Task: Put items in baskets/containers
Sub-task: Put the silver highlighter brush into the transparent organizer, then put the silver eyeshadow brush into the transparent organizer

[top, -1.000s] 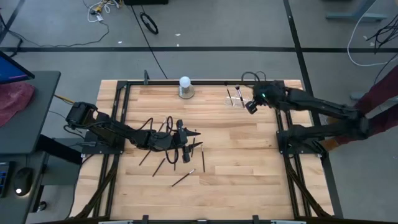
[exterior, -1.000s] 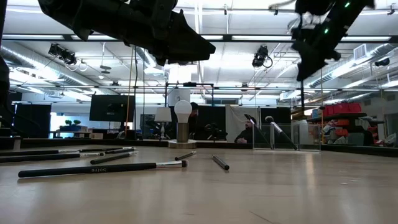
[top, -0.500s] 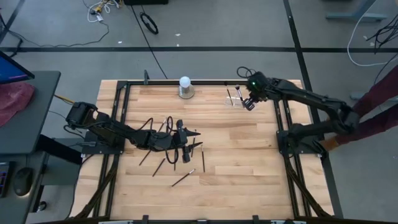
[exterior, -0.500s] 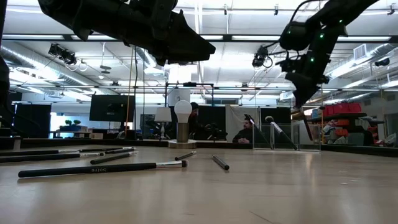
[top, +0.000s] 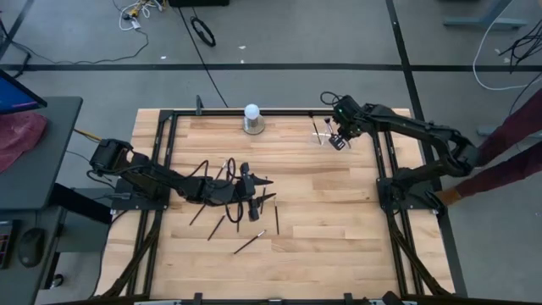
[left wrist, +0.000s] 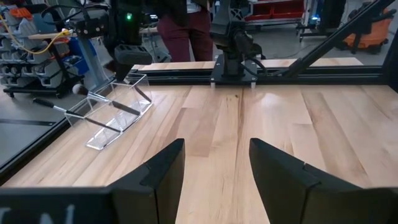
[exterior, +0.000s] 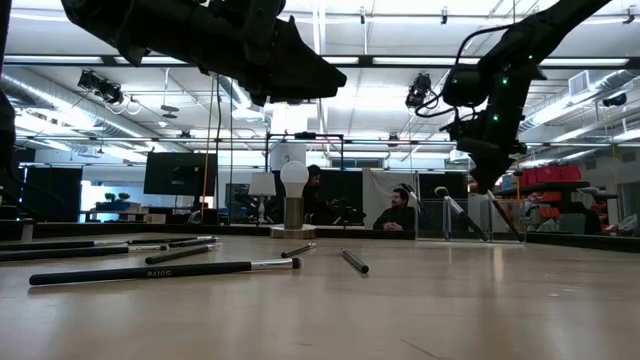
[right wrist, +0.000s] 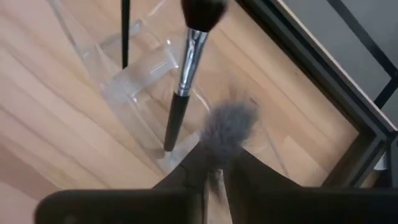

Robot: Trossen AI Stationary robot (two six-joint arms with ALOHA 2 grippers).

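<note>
R gripper (right wrist: 214, 163) over clear holder (right wrist: 134, 68), grey-tipped brush (right wrist: 227, 127) seemingly still pinched between near-closed jaws

This is a robotics lab inside a large industrial hall. The low view shows an open ceiling with ducts (exterior: 60, 95) and strip lights, monitors (exterior: 180, 172) on stands, and red storage bins (exterior: 560, 175) at 3 o'clock. A wooden table (top: 322, 220) in a black metal frame stands on grey floor, with cables (top: 140, 12) lying at 11 o'clock.
</note>
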